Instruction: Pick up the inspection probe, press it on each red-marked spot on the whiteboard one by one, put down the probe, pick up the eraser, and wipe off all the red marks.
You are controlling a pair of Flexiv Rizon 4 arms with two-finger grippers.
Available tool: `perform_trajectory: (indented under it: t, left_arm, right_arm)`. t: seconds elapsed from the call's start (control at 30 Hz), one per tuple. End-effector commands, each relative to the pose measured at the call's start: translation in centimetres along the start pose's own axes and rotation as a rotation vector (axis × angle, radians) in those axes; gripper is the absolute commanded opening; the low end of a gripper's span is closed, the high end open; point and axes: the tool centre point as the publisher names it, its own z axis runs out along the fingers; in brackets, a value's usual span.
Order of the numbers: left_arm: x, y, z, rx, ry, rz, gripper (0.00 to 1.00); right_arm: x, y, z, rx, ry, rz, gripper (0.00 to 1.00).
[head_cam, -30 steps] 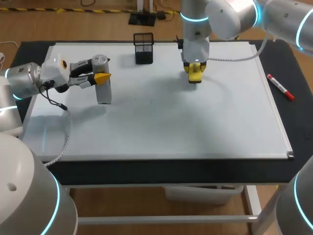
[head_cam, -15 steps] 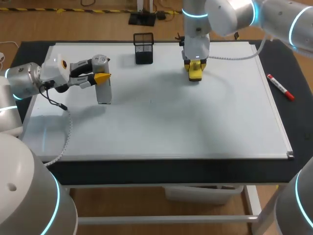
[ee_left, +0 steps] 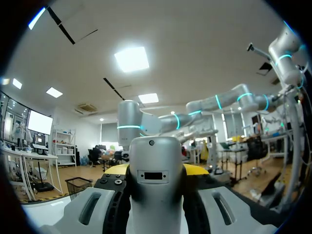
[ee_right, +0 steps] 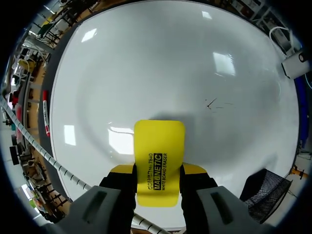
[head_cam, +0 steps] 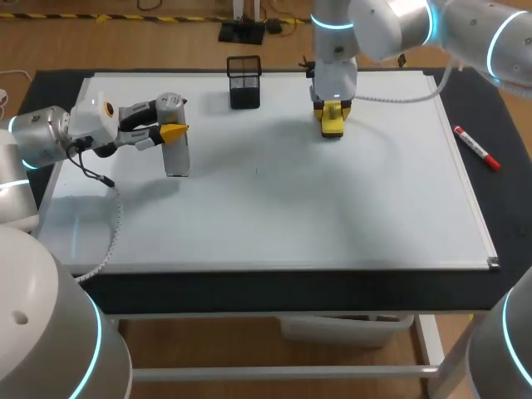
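Both end effectors are loaded. At the whiteboard's (head_cam: 291,216) left part, the left end effector (head_cam: 170,131) pinches the inspection probe (head_cam: 175,156), which hides most of the yellow tips in its wrist view. Near the far edge, close to a mesh cup (head_cam: 244,81), the right end effector (head_cam: 332,115) clamps the eraser (head_cam: 332,126); whether it touches the board is unclear. A red marker (head_cam: 476,147) lies on the desk (head_cam: 503,125).

The whiteboard (head_cam: 332,216) is plain white with a silvery frame and faint dark strokes (ee_right: 213,103), the eraser (ee_right: 159,161) on it yellow with black lettering, the probe (head_cam: 175,141) over it silver-grey, the mesh cup (head_cam: 244,81) on it black, the marker (head_cam: 476,147) beside it red-and-white.
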Motion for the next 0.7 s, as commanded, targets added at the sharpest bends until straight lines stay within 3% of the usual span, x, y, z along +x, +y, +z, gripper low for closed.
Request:
perform_trajectory:
  t: [0.03,0.23,0.27,0.3,0.33,0.37,0.4,0.43,0.7]
  left_arm:
    - [0.0,0.0,0.1,0.002,-0.001,0.002,0.00]
    - [0.0,0.0,0.1,0.002,-0.001,0.002,0.00]
    - [0.0,0.0,0.1,0.002,-0.001,0.002,0.00]
    - [0.0,0.0,0.1,0.002,-0.001,0.002,0.00]
    - [0.0,0.0,0.1,0.002,-0.001,0.002,0.00]
    - [0.0,0.0,0.1,0.002,-0.001,0.002,0.00]
    - [0.0,0.0,0.1,0.002,-0.001,0.002,0.00]
    - [0.0,0.0,0.1,0.002,-0.001,0.002,0.00]
    - [0.0,0.0,0.1,0.002,-0.001,0.002,0.00]
  right_arm:
    - [0.0,-0.4,0.1,-0.004,0.005,-0.005,0.00]
    - [0.1,-0.6,0.4,-0.012,0.008,-0.006,0.00]
    - [0.1,-0.6,0.4,-0.013,0.008,-0.006,0.06]
    - [0.1,-0.6,0.5,-0.017,0.009,-0.004,0.22]
    - [0.1,-0.6,0.5,-0.018,0.009,-0.003,0.30]
    - [0.1,-0.6,0.5,-0.019,0.009,-0.001,0.44]
    - [0.1,-0.6,0.5,-0.021,0.011,0.003,0.92]
    - [0.1,-0.6,0.5,-0.021,0.009,0.005,1.00]
    - [1.0,-0.1,-0.3,-0.012,-0.009,0.063,1.00]
